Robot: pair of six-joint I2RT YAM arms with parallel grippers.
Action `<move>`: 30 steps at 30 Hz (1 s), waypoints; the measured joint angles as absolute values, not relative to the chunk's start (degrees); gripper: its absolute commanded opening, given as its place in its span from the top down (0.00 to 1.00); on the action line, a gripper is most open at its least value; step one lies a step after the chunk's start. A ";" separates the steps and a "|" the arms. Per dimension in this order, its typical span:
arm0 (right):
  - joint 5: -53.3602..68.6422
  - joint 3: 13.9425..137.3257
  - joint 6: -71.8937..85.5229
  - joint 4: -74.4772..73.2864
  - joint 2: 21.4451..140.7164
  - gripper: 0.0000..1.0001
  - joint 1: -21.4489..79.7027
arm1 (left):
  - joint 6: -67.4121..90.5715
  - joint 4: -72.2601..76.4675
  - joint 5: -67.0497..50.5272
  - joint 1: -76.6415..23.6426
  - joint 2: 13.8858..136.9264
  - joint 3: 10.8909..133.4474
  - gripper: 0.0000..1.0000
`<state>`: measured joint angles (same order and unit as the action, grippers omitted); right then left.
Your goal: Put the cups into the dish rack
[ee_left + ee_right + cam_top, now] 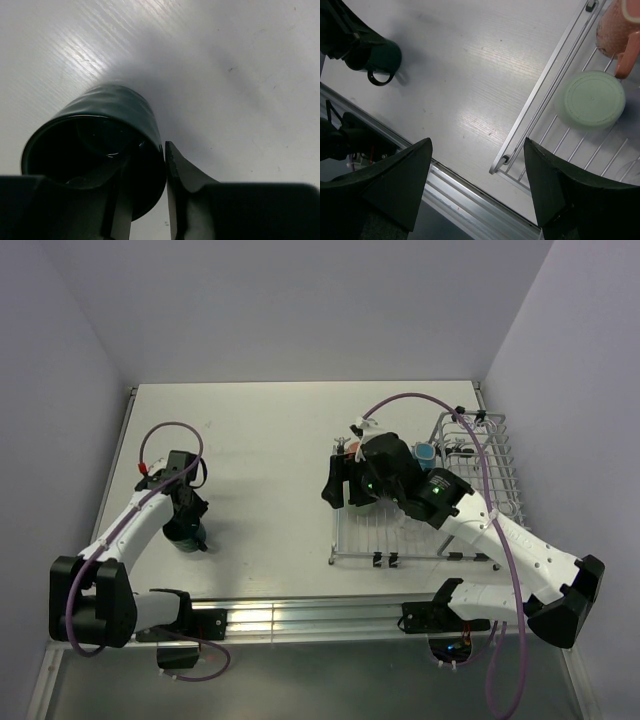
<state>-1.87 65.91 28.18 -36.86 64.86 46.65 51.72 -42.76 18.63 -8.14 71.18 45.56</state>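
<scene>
Tipping threatens the mug (115,107) — left gripper (146,152) is closing astride its wall, not yet pinching, and may shove it — right gripper (477,145) gapes empty

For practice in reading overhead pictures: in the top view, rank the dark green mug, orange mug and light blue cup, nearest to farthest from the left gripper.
1. dark green mug, right at the left gripper, on the table's left side.
2. orange mug, at the dish rack's far left corner.
3. light blue cup, farther right in the rack.
</scene>
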 measured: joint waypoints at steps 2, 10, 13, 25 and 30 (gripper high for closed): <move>-1.85 65.78 28.21 -36.80 64.86 0.19 46.68 | 51.70 -41.47 17.12 -7.90 71.77 44.86 0.84; -1.98 65.43 28.23 -36.77 64.88 0.20 46.74 | 48.58 -41.80 12.95 -6.90 72.23 46.13 1.00; -2.52 65.43 28.25 -36.77 64.88 0.20 46.74 | 46.44 -44.01 9.26 -6.83 71.79 50.63 1.00; -8.67 67.51 28.84 -37.30 62.98 0.19 46.74 | 40.49 -29.36 -20.95 -7.16 57.91 68.16 1.00; -9.08 71.70 28.75 -33.26 59.20 0.13 46.72 | 51.55 0.60 -41.76 -7.90 56.36 55.99 1.00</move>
<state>-9.08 71.70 28.75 -33.26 59.20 46.72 51.55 0.60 -41.76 -7.90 56.36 55.99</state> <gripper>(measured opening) 0.831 0.117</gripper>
